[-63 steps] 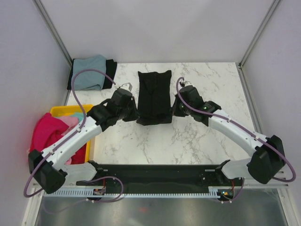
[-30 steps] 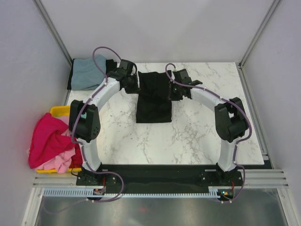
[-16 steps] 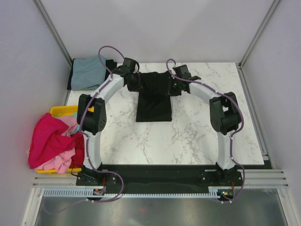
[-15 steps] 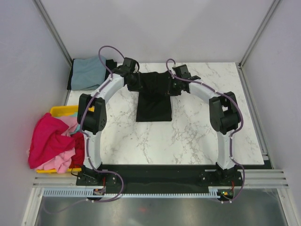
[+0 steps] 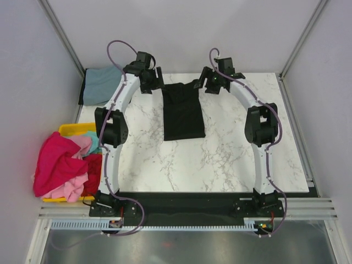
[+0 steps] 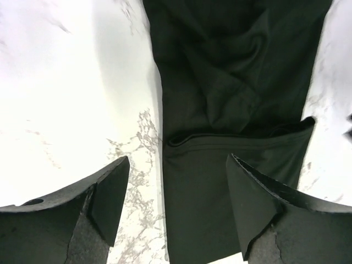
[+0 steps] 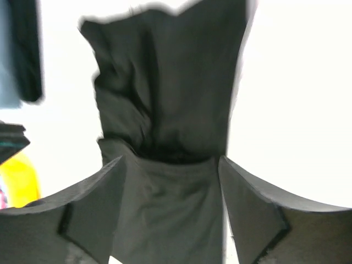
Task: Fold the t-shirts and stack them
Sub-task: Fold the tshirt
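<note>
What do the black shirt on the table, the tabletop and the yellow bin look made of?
Black t-shirt: soft matte cloth, probably cotton; it creases and folds in the left wrist view. Tabletop: smooth white slab with grey veins; stone or laminate, cannot tell. Yellow bin: likely rigid plastic, uniform bright colour, straight rim.

"Where is there room to move?"

"The marble table [image 5: 242, 159] lies bare right of the black t-shirt [image 5: 184, 113] and nearer than it; a narrower bare strip runs along its left."

"And what blocks?"

"The left gripper [image 5: 158, 82] and right gripper [image 5: 202, 82] hang, fingers apart, by its 2 far corners; the grey-blue shirt [image 5: 103, 85] fills the far-left corner; the yellow bin [image 5: 70, 130] and the heap of shirts [image 5: 55, 162] crowd the left edge; walls [image 5: 181, 33] close 3 sides."
</note>
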